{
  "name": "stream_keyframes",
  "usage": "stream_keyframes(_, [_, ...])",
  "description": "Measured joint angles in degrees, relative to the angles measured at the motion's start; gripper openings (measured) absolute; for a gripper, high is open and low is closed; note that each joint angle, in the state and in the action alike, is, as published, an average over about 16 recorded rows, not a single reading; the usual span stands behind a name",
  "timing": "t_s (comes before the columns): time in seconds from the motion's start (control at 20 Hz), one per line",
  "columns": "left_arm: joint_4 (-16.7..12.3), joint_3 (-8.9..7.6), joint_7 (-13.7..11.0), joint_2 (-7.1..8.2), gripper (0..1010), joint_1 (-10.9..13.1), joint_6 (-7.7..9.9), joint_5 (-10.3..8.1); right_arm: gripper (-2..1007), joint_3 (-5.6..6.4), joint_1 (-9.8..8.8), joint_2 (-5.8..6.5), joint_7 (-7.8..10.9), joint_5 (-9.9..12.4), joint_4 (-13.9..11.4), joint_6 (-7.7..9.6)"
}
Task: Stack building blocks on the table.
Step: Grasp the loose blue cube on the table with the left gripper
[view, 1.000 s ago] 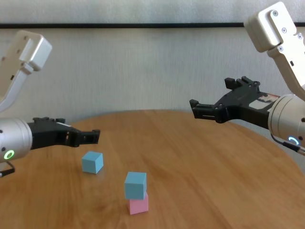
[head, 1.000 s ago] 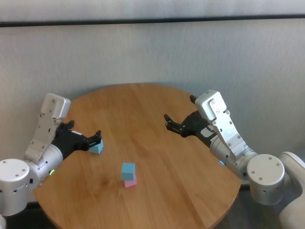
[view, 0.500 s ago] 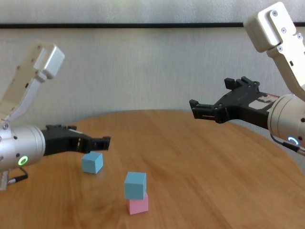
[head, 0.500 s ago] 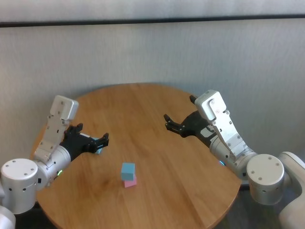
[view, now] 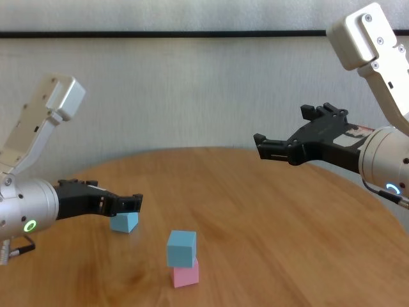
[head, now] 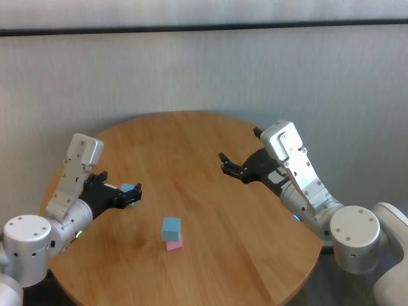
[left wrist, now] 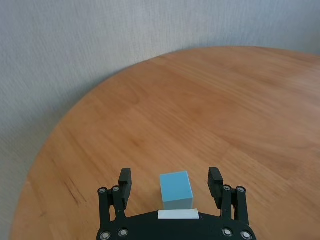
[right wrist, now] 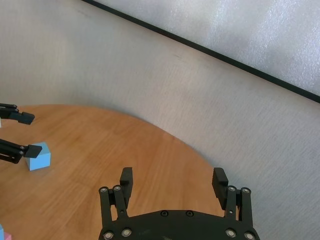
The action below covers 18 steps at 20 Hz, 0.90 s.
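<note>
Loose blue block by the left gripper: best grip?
Pinch the loose blue block across its two flat vertical side faces, coming in low and level from the robot's left. The open left gripper is still above it, and it sits flat on the table.

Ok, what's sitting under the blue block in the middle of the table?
A pink block sits under the stacked blue block, resting on the table. The pink block's top face is covered, so it cannot be seen.
</note>
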Motion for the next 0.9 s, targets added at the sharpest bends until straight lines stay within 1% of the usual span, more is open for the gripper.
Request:
stream_keyframes(0.55, [4.2,-1.74,-1.7,-1.92,1002,-1.3,-0.71,-0.25,1001,-0.02,0.03,0.0,0.0,0.0,0.0,0.03])
stream_keyframes(0.9, [6.6,-2.59,-2.6,-2.67,1002,-1.9,-1.16,0.14,1001,-0.02,0.03,0.0,0.0,0.0,0.0,0.03])
